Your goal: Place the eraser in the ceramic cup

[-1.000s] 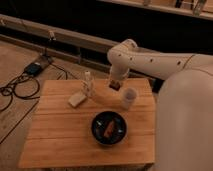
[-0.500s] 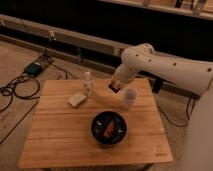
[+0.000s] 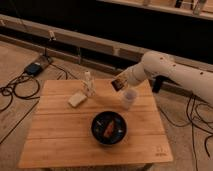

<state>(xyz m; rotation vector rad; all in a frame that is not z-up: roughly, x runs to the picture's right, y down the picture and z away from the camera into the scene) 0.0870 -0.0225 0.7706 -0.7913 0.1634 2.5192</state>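
Observation:
The eraser (image 3: 76,99), a pale flat block, lies on the wooden table (image 3: 60,140) at its back left. The ceramic cup (image 3: 129,98), small and off-white, stands upright at the back right of the table. My gripper (image 3: 117,83) hangs at the end of the white arm (image 3: 160,67), just above and left of the cup, between the cup and a slim clear bottle (image 3: 88,83). It is shut and dark, and nothing shows in it. The eraser sits well to the gripper's left, beyond the bottle.
A wide black bowl (image 3: 108,127) holding small orange and dark items sits in the middle of the table, in front of the cup. Cables and a power box (image 3: 34,68) lie on the floor to the left. A dark wall runs behind the table.
The arm's large upper links have swung back out to the right of the view. The gripper stays near the cup's upper left. The eraser, bottle, cup and bowl have not moved.

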